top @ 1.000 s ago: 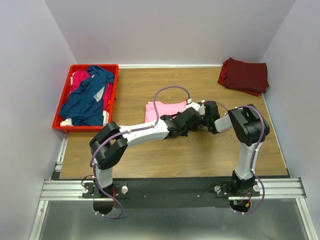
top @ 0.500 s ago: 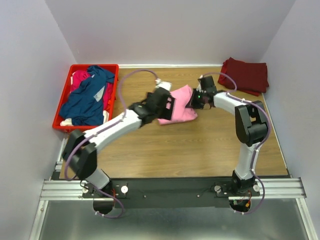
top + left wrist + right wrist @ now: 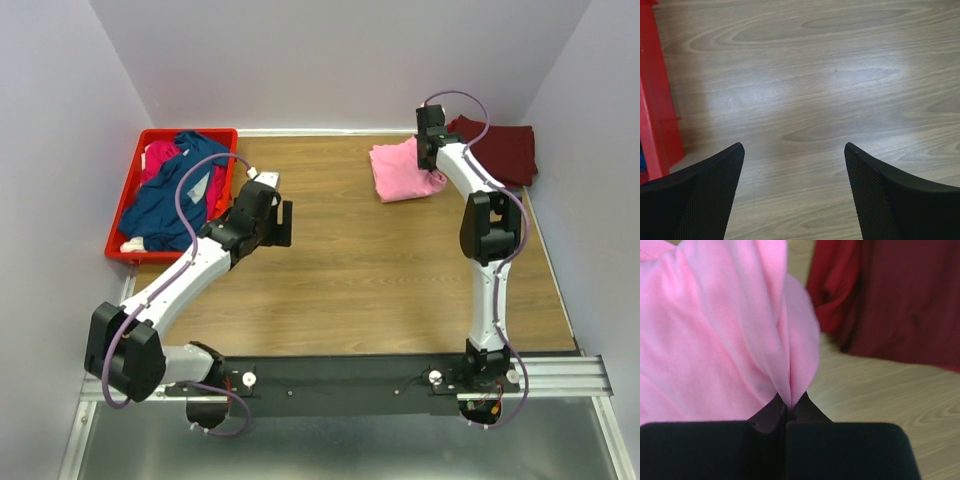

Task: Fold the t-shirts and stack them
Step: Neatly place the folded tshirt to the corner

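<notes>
Light pink t-shirt [image 3: 402,174] now lies at the far right of the desk [image 3: 380,270]. Half a second ago it sat near mid-desk between both claws; a second ago it lay folded at the centre under both arms. It has since travelled right and away from the bases. The left arm has pulled back toward the red crate [image 3: 118,215] and no longer touches the cloth. The right arm has stretched out to the far right corner.

Surface: wood-grain desk, glare patch in the left wrist view. Pale walls [image 3: 330,60] close it in on three sides. A metal rail [image 3: 340,378] along the near edge carries both bases.

Right claw [image 3: 787,410]: fingers pressed together, pinching a raised fold of the pink cloth; the rest of the shirt spreads up and left from the pinch. From above, the shirt lies left of the claw, rumpled rather than flat. The maroon t-shirt [image 3: 495,150] lies folded just beyond the claw, near the pink one; whether the two touch cannot be told.

Left claw [image 3: 795,147]: fingers spread wide, nothing held, over bare desk, with the crate wall at its left. It is well apart from the pink shirt.

The navy t-shirt [image 3: 170,200] lies heaped in the crate on top of the magenta t-shirt [image 3: 160,155].
</notes>
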`<act>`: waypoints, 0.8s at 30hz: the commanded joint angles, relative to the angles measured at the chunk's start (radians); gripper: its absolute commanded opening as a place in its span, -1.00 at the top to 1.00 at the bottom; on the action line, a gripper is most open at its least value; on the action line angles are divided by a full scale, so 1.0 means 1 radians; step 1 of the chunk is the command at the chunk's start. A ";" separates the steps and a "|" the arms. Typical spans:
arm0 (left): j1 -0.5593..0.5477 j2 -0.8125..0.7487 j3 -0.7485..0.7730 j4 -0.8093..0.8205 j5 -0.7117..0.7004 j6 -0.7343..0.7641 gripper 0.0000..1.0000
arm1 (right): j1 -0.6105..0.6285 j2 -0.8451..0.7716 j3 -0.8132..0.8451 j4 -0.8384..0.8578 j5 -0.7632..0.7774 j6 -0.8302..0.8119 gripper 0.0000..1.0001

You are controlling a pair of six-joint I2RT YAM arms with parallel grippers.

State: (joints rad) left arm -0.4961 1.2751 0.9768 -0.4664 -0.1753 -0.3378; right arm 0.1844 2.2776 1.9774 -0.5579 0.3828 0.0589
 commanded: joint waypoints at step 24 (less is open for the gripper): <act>0.033 0.135 0.060 -0.067 0.089 -0.013 -0.78 | -0.384 0.105 0.340 0.045 -0.226 0.065 0.99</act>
State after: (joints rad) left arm -0.4664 1.3956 1.0046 -0.5278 -0.1146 -0.3500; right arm -0.1543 2.3829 2.3100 -0.5838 0.2195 0.0711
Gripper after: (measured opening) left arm 0.889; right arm 0.031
